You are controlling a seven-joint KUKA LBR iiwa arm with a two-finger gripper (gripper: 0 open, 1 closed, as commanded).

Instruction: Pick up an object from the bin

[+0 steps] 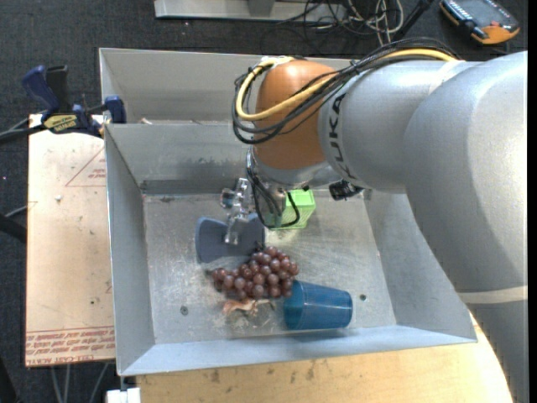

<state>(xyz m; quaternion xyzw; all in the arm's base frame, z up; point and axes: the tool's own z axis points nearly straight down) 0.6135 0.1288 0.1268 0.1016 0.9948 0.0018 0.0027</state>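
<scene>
Dark floor surrounds the grey metal bin (126,250). The gripper (241,223) hangs mid-bin, just over a slate-blue flat piece (210,240); open or closed, I cannot tell. From it, a green block (300,206) sits at 3 o'clock, grapes (256,275) at 6, a blue cup (317,307) at 5.

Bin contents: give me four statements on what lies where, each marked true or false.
1. The blue cup lies on its side near the front wall of the bin. True.
2. The grape bunch is bright yellow. False: it is dark red.
3. The tool is over the grey-blue flat piece, to the left of the green block in the picture. True.
4. The green block sits inside the blue cup. False: it lies apart from the cup, beyond the grapes and partly under the arm.
</scene>
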